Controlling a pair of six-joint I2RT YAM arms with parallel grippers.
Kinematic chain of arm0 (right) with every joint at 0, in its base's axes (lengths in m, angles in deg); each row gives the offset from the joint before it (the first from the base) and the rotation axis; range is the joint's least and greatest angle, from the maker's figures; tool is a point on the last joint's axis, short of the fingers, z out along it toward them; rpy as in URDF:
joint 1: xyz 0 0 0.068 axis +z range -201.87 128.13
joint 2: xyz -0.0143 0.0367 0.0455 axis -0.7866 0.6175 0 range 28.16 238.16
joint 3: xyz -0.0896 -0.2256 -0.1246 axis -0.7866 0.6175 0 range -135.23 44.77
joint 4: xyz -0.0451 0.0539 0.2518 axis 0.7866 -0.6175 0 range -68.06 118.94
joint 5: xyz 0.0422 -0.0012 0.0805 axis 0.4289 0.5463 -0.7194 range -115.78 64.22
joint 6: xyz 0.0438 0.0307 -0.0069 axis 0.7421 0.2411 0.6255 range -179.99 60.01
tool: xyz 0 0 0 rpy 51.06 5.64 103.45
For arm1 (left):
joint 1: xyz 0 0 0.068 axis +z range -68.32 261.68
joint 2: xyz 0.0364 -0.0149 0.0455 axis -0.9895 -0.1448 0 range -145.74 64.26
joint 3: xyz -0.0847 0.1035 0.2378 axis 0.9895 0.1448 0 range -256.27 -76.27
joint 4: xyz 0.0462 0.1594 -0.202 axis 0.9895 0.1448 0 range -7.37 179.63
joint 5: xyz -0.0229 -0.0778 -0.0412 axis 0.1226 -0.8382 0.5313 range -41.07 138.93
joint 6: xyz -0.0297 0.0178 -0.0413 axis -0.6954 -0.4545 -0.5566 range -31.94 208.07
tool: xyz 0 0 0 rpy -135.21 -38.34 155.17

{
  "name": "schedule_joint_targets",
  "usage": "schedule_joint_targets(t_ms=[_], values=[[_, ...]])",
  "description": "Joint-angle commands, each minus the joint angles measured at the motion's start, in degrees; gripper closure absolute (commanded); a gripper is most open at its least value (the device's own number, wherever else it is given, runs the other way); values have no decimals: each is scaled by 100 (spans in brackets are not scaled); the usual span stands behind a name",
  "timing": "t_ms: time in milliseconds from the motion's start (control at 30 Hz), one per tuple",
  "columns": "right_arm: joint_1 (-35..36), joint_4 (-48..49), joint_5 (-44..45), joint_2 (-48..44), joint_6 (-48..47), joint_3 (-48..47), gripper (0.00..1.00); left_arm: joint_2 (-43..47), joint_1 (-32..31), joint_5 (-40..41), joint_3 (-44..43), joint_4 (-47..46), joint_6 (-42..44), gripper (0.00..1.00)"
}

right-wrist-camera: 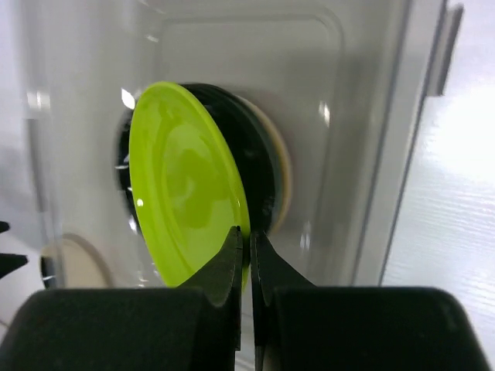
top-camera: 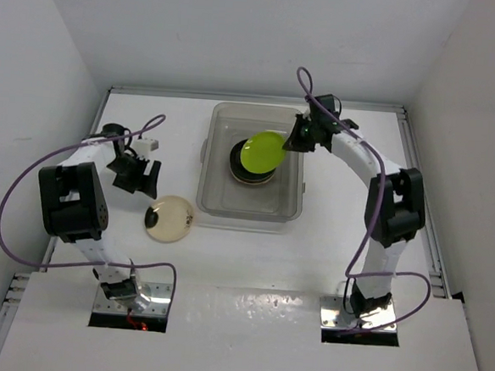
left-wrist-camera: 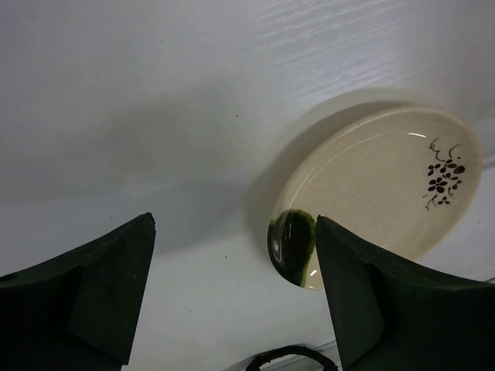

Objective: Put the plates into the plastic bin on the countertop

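The clear plastic bin (top-camera: 290, 207) stands at the back middle of the white countertop (top-camera: 251, 254) and holds a dark plate stacked on a cream one. My right gripper (top-camera: 295, 141) is shut on the rim of the lime green plate (top-camera: 264, 152), holding it tilted above that stack; in the right wrist view the green plate (right-wrist-camera: 182, 185) stands on edge between my closed fingertips (right-wrist-camera: 246, 236). A cream plate with dark marks (top-camera: 170, 218) lies on the countertop left of the bin. My left gripper (top-camera: 134, 174) is open and empty just behind it, and the plate (left-wrist-camera: 379, 185) shows past its right finger.
White walls edge the countertop on the left, back and right. The bin's right wall (right-wrist-camera: 402, 154) stands close to my right gripper. Purple cables loop over both arms.
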Motion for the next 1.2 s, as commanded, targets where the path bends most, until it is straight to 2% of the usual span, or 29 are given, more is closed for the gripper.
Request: schedule_joint_targets(t_ms=[0, 100, 133, 167, 200, 267, 300, 333, 500, 567, 600, 733, 933, 967, 1067, 1100, 1167], values=[[-53, -217, -601, 256, 26, -358, 100, -35, 15, -64, -9, -36, 89, 15], [-44, -42, -724, 440, 105, -236, 99, -140, 15, -133, 52, -36, 150, 15], [-62, 98, -803, 476, 132, -235, 92, -202, 15, -203, 122, -36, 150, 15], [-62, 108, -821, 580, 132, -253, 68, -202, 15, -204, 122, 16, 203, 15], [-53, 21, -839, 695, 97, -401, 58, -263, 15, -204, 201, 17, 203, 15], [-27, -111, -900, 880, -78, -569, 42, -343, 15, -135, 272, 17, 203, 15], [-1, -425, -892, 1011, -218, -804, 31, -421, 15, -134, 333, -36, 255, 15], [61, -515, -787, 1047, -350, -868, 28, -500, 15, -3, 394, -36, 256, 15], [140, -587, -496, 750, -571, -711, 23, -878, -55, -28, 395, -54, 387, 19], [167, -551, -461, 538, -580, -526, 23, -1001, -134, -81, 395, -1, 449, 25], [201, -534, -409, 451, -606, -404, 22, -1124, -187, -81, 395, 60, 501, 35], [298, -569, -172, 108, -729, -245, 22, -1406, -187, -177, 395, 122, 449, 57], [316, -498, 154, -323, -747, 151, 22, -1705, -302, -732, -17, 482, 572, 63], [281, -490, 198, -393, -738, 264, 22, -1705, -302, -732, -18, 482, 572, 72], [246, -481, 303, -604, -721, 423, 22, -1862, -372, -732, -123, 482, 511, 88], [220, -446, 304, -675, -668, 511, 22, -1863, -372, -732, -193, 535, 450, 100], [185, -419, 339, -789, -659, 616, 22, -1925, -320, -732, -298, 596, 388, 100]])
